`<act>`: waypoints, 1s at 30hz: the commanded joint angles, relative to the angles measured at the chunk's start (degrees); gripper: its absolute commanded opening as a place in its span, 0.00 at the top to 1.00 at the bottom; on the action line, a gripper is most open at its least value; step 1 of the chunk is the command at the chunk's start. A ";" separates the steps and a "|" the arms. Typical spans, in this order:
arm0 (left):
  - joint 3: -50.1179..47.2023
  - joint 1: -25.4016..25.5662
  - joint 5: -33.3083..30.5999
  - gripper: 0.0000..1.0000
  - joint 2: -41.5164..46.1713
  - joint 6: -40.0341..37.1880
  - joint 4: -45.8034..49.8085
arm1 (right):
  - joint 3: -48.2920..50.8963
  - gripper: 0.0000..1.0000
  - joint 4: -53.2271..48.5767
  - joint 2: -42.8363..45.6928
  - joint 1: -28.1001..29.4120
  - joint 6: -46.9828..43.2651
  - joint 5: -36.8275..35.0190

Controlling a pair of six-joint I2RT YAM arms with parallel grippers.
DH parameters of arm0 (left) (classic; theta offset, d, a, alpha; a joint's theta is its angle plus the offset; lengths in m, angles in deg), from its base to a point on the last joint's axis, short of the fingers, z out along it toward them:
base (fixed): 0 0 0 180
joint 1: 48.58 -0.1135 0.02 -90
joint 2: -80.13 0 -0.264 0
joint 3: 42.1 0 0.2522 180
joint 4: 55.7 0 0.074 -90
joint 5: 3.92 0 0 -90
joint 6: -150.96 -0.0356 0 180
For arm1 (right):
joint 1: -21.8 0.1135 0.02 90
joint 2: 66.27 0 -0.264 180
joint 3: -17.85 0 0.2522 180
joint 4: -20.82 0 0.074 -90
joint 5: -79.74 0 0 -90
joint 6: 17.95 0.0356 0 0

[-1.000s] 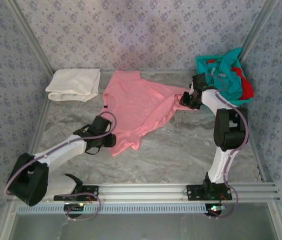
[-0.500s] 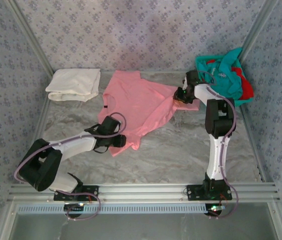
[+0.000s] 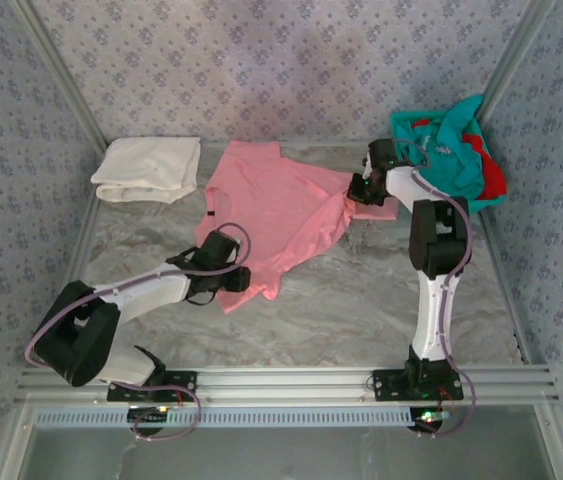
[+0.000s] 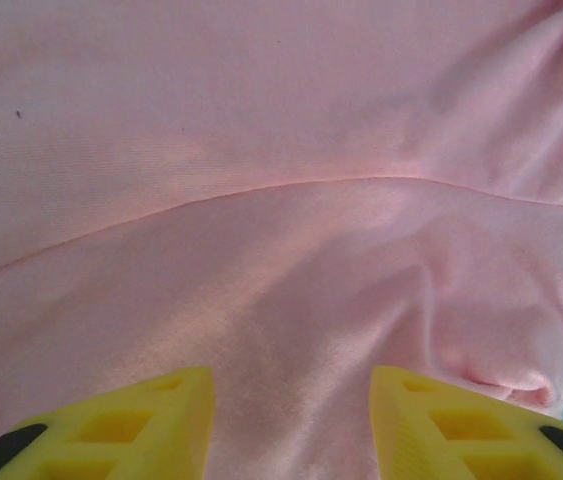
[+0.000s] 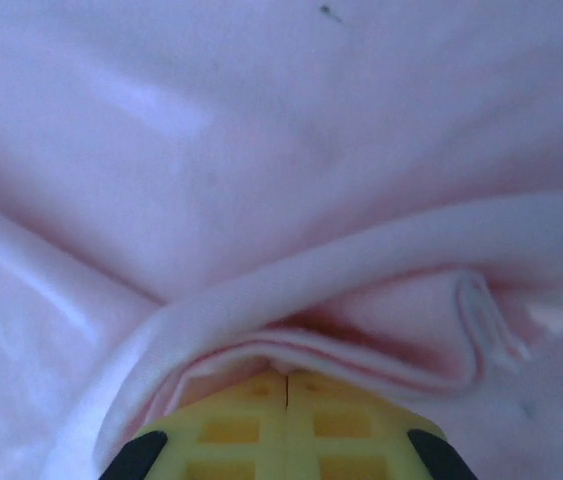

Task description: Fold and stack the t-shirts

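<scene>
Marbled table [image 3: 361,300]: my right gripper [image 3: 357,191] pinched the pink shirt [image 3: 281,212] at two o'clock, left gripper [image 3: 245,281] half-open at seven; that thin pinch might slip when pulled.

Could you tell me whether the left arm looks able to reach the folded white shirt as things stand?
Probably yes. The white shirt lies in the far left corner with bare table between it and the left pincer, whose jaws stand open over the pink shirt, holding nothing.

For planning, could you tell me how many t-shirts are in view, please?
4: pink mid-table, cream folded far left, teal and red heaped far right; more may hide there.
</scene>
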State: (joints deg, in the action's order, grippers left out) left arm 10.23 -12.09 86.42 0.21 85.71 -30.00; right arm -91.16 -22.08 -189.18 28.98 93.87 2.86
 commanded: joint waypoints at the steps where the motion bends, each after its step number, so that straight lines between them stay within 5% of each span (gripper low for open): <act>1: -0.22 -0.04 -1.69 0.55 1.15 0.38 1.83 | 3.80 1.00 -2.80 8.96 0.46 2.95 -2.60; 13: -0.75 -2.20 -1.81 0.56 4.58 2.76 9.03 | 33.33 1.00 -0.23 33.94 0.48 12.21 -3.45; 20: -3.17 -1.67 4.01 0.55 6.01 3.51 7.13 | 48.47 1.00 -1.42 51.91 -0.37 18.87 -7.54; 30: -2.68 -0.08 2.36 0.48 2.59 7.76 11.05 | 52.08 1.00 4.45 51.16 -1.98 18.26 -7.88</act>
State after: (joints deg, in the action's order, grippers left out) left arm 7.50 -12.51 89.08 2.53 90.94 -20.84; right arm -39.49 -19.50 -137.36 27.28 111.56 -3.70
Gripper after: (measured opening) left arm 0.510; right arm 0.066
